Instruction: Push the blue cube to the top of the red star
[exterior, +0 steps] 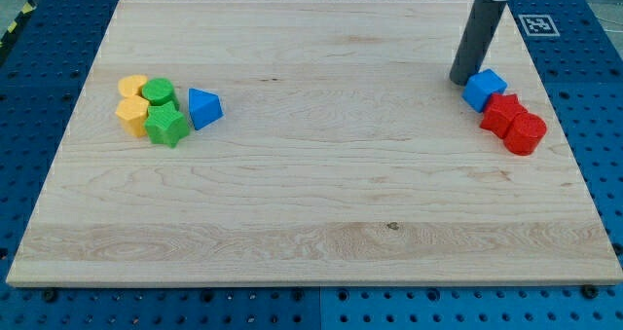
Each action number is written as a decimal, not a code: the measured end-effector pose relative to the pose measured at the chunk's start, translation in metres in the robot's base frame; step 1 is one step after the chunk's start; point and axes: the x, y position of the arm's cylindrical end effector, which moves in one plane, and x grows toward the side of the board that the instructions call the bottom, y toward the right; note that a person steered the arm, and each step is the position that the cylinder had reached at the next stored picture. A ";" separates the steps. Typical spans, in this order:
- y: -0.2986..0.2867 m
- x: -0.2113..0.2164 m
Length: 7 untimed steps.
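The blue cube [484, 89] lies near the view's right edge of the wooden board. The red star [503, 113] touches its lower right side. A red cylinder-like block [526, 132] sits against the star's lower right. My tip [461, 81] rests on the board just left of the blue cube, touching or almost touching its upper left side. The dark rod rises from there to the view's top.
A cluster sits at the view's left: a yellow round block [132, 85], a yellow hexagon-like block [132, 115], a green cylinder [159, 92], a green star [166, 126] and a blue triangle-like block [203, 108]. The board's right edge [569, 126] is close to the red blocks.
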 end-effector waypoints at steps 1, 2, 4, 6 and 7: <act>0.001 0.000; -0.009 0.000; -0.010 0.000; -0.025 0.008; -0.025 0.025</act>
